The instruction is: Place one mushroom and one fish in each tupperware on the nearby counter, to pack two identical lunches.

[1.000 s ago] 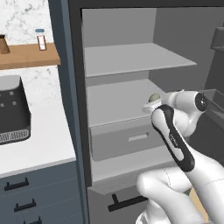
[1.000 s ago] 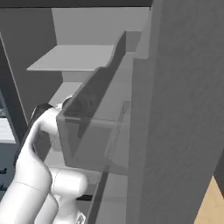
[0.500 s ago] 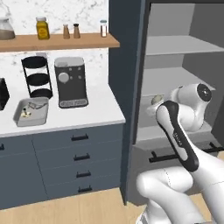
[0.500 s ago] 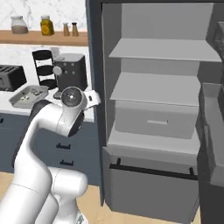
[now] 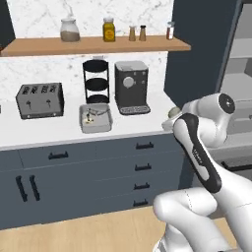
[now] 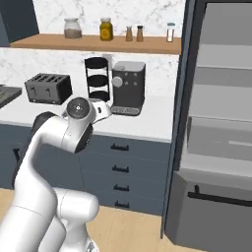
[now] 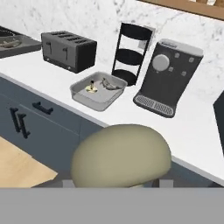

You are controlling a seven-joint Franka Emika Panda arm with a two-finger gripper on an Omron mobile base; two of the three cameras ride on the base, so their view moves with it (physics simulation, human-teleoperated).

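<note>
The gripper [image 7: 114,186] is closed on a tan mushroom [image 7: 121,156], carried just off the counter's [image 7: 192,131] front edge. The nearest grey tupperware [image 7: 98,91], already holding a mushroom and a fish, lies ahead and to the left, between toaster [image 7: 68,50] and coffee machine [image 7: 169,77].

The mushroom [image 7: 121,155] is a smooth tan, rounded cap, sitting close up between the hand's [image 7: 114,183] dark tips, cap toward the counter [image 7: 183,131]; a bit of it also peeks out pale beside the wrist [image 5: 173,113]. One grey tupperware [image 5: 95,118] lies flat and open on the white counter, just in front of the black three-tier rack [image 5: 96,81], between the toaster [image 5: 40,100] and the coffee machine [image 5: 132,87]. Inside it rest a small mushroom [image 7: 91,88] and a grey fish [image 7: 110,84], side by side.
</note>
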